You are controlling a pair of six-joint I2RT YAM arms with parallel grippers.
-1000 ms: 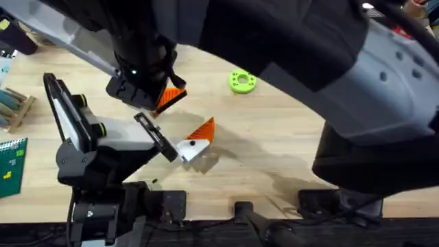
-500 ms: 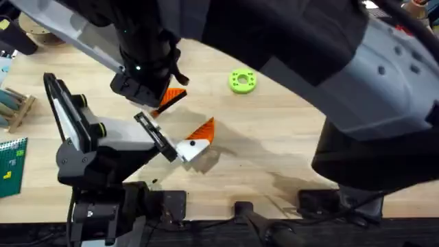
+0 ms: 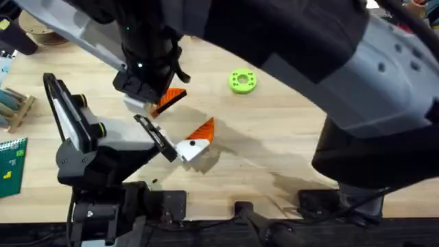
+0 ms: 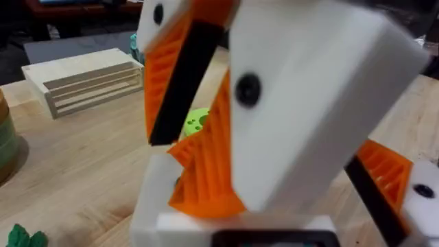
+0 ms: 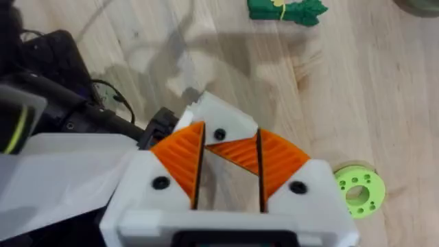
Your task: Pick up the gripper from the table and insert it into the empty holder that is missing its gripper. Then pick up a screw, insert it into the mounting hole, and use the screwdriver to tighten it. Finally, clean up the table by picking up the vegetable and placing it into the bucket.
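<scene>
My right gripper [image 3: 156,96] reaches across to the left, shut on the gripper [image 3: 170,100], a small orange wedge with a black face. In the right wrist view that wedge [image 5: 233,152] sits between the orange pads [image 5: 184,161]. It is set at its place on the white holder [image 5: 219,116]. The holder [image 3: 186,152] is one finger of my left gripper [image 3: 197,140], which stands open, with an orange pad [image 3: 204,129] on its other finger. The dark-green vegetable [image 5: 285,10] lies on the wood farther off. Screw and screwdriver are out of view; the bucket shows only in part.
A lime-green ring [image 3: 241,81] lies on the table to the right of both grippers. A wooden rack [image 3: 14,106] and a green card [image 3: 10,165] sit at the left edge. The right arm's dark bulk [image 3: 329,62] spans the upper and right part of the overhead view.
The right gripper, still holding the orange wedge, has crept slightly to the right and farther from the arms' bases. The left arm has stayed put.
</scene>
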